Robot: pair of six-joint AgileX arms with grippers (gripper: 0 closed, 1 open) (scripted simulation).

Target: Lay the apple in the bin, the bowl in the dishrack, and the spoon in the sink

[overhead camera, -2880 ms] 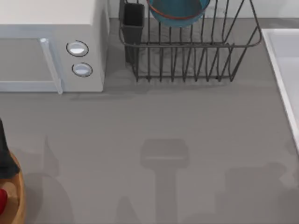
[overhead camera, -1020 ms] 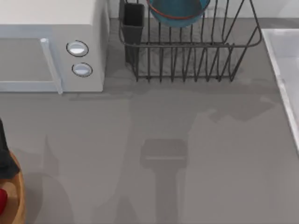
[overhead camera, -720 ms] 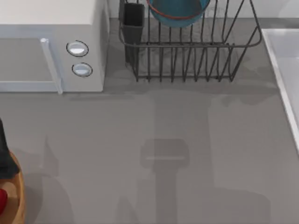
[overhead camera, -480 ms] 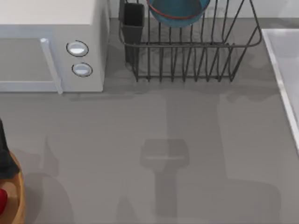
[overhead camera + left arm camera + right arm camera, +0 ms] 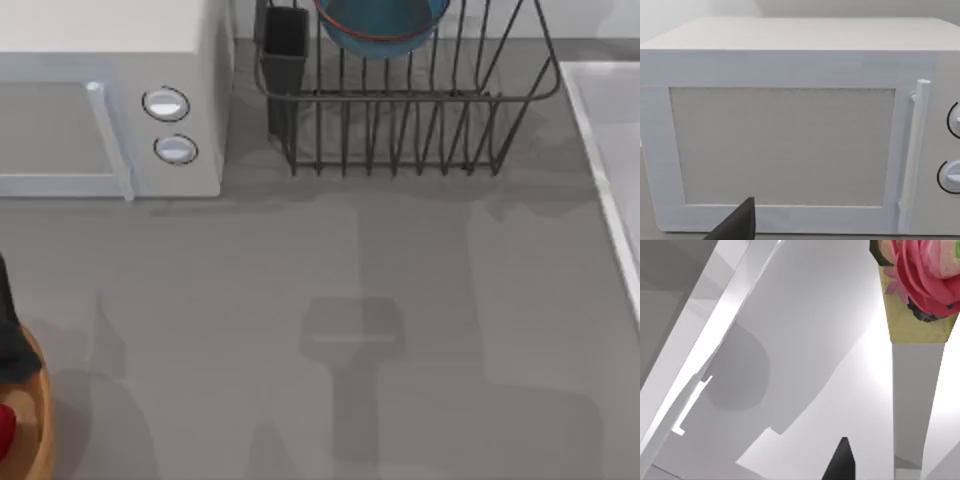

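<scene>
At the tabletop's left edge you saw the apple (image 5: pixel 5 432) in the bin (image 5: pixel 40 420). The bowl (image 5: pixel 380 25) sat in the dishrack (image 5: pixel 400 110). The sink (image 5: pixel 605 140) lay at the right edge. Possibly the spoon (image 5: pixel 920 285) lay there; neither gripper's fingers were readable.

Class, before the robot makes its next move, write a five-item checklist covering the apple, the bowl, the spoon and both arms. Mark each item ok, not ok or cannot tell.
1. Apple lies inside the bin: ok.
2. Bowl sits in the dishrack: ok.
3. Spoon is over the sink basin: ok.
4. Spoon rests free on the basin floor: cannot tell.
5. Left gripper at the bin's edge is apart from the apple: ok.
6. Right gripper is over the sink: ok.
</scene>
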